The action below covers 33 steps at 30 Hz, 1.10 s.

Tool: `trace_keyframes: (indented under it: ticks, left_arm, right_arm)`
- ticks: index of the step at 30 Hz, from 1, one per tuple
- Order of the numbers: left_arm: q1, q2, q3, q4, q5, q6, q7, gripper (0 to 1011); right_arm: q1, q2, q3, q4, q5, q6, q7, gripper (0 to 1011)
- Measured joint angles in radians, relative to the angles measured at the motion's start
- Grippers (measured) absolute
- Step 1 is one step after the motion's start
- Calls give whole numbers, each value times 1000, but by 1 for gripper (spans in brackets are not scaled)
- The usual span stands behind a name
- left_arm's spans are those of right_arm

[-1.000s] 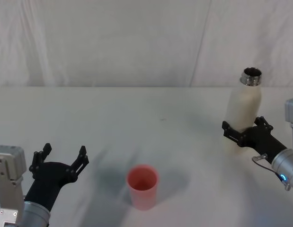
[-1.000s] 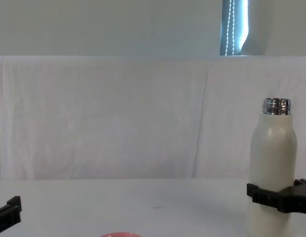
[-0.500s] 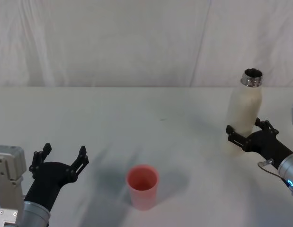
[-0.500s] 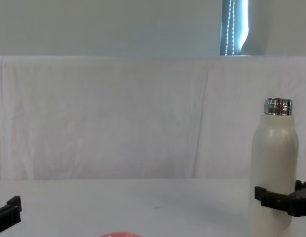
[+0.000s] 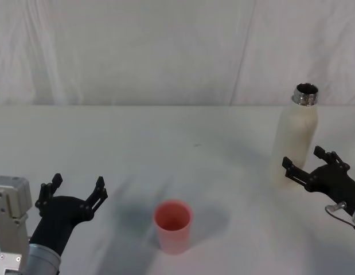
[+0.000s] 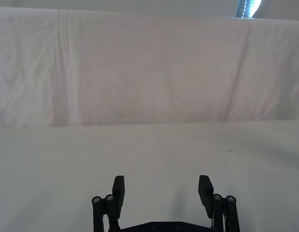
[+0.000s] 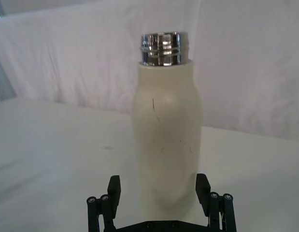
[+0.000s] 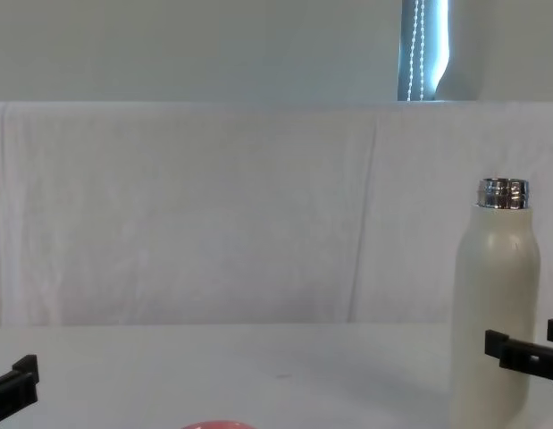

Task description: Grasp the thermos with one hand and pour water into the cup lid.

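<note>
At 3 o'clock on the white table (image 5: pixel 166 132): thermos (image 5: pixel 295 137), upright, uncapped. Just nearer, right gripper (image 5: pixel 309 165), fingers spread, clear of the bottle. At 6 o'clock: cup lid (image 5: pixel 173 226). At 8 o'clock: left gripper (image 5: pixel 74 189), fingers apart, holding nothing.

The thermos (image 5: pixel 296 134) stands upright, uncapped, at the table's (image 5: pixel 166 137) far right; the right gripper (image 5: pixel 311 167), fingers spread, sits just beside its base. The pink cup lid (image 5: pixel 173 226) stands near centre; the left gripper (image 5: pixel 74 192) rests open, well apart.
</note>
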Motion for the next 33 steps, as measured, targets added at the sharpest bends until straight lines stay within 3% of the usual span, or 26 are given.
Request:
trace_keyframes:
  ticks: [5,9,16,27,33]
  left_arm:
    - [0,0,0,0,0,0,0,1001]
    - [0,0,0,0,0,0,0,1001]
    - [0,0,0,0,0,0,0,1001]
    - [0,0,0,0,0,0,0,1001]
    - [0,0,0,0,0,0,0,1001]
  right_arm:
    - [-70,15,23,-68,77,-26,29,1003]
    - [-119,27,29,-111,103,-47,32,1003]
    - [-179,45,26,-156,98,-86,9,1003]
    - [-166,38,-34,-151,52,-111,11,1003]
    - [-167,38,-34,-151,51,-111,12,1003]
